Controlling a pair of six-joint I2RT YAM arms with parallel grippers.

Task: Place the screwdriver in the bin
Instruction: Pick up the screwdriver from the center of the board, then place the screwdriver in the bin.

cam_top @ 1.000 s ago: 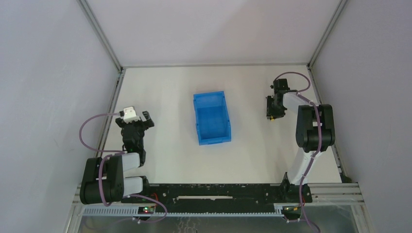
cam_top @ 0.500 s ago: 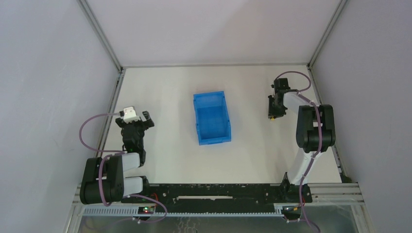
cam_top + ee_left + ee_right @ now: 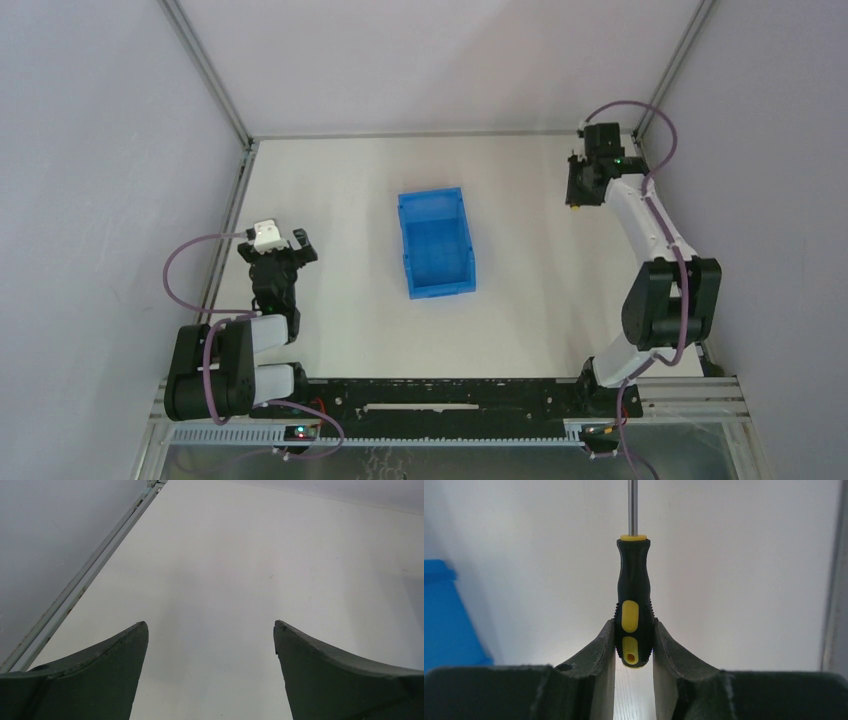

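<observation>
The screwdriver has a black handle with yellow accents and a thin metal shaft running up out of the right wrist view. My right gripper is shut on the handle's butt end. In the top view the right gripper is at the far right of the table, raised, well right of the blue bin; a corner of the bin shows at the left of the right wrist view. My left gripper is open and empty over bare table; in the top view it sits near the left rail.
A metal frame rail runs along the table's left edge and another along the right. Grey walls close in the table on three sides. The arm bases sit on the black bar at the near edge.
My right arm has stretched out and carried the screwdriver up and toward the far right corner, away from its spot beside the bin. The left arm has not moved.
</observation>
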